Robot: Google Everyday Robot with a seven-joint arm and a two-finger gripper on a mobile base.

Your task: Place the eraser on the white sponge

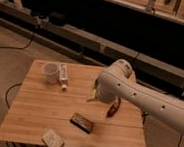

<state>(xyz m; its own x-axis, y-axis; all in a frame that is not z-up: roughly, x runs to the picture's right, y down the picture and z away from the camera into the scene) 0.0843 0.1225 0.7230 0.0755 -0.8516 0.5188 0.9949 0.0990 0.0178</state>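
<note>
The eraser (81,121), a small flat dark block with an orange-brown top, lies on the wooden table (41,107) near its front middle. The white sponge (52,140), a pale squarish block, sits at the table's front edge, left of and nearer than the eraser. My white arm (133,95) reaches in from the right over the table's right half. The gripper (94,94) is mostly hidden under the arm's bulky wrist, above and to the right of the eraser and apart from it.
A white cup (50,72) lies at the back left, with a white tube (63,76) beside it. A reddish-brown elongated tool (113,108) lies on the right under the arm. Cables run on the floor at the left. A dark bench stands behind the table.
</note>
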